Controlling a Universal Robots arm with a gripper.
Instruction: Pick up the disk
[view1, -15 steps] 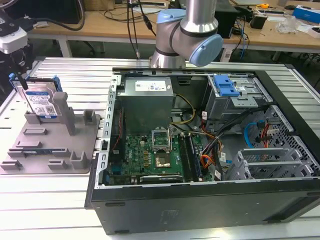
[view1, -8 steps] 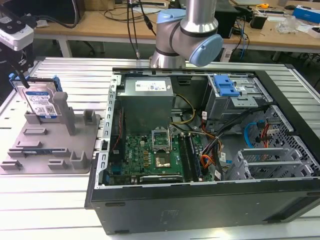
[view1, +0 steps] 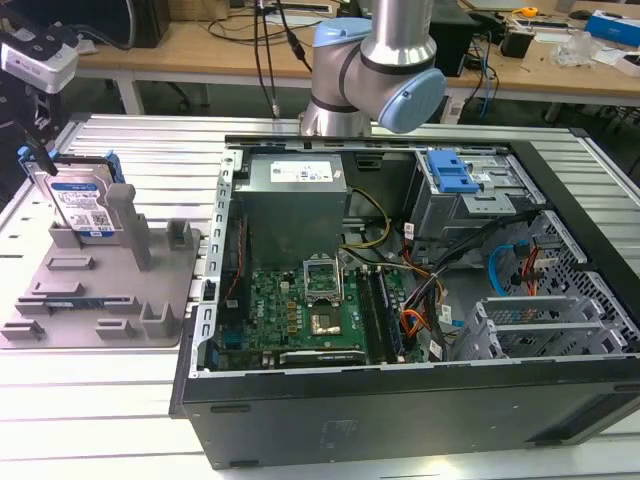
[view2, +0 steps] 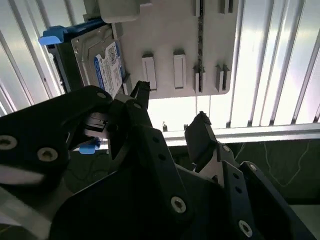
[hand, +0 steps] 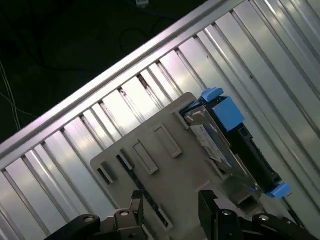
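The disk (view1: 82, 205) stands on edge in the grey fixture (view1: 100, 290) at the exterior view's left, a silver-grey drive with a white-and-blue label and blue rails. In both wrist views I see it from above as the disk (view2: 100, 60) (hand: 220, 135), held upright at one end of the fixture (view2: 170, 45) (hand: 150, 160). My gripper (view2: 170, 107) (hand: 171, 202) hangs above the fixture, off to the side of the disk and apart from it. It is open, with nothing between its black fingers (view2: 200, 130). In the exterior view the gripper (view1: 38, 150) sits just over the disk's top corner.
An open computer case (view1: 400, 400) lies on the slatted aluminium table (view1: 150, 150), right beside the fixture. Its blue-handled drive bay (view1: 450, 175) is at the back right. The arm's base (view1: 370, 70) rises behind the case. The fixture carries upright posts (view1: 135, 225).
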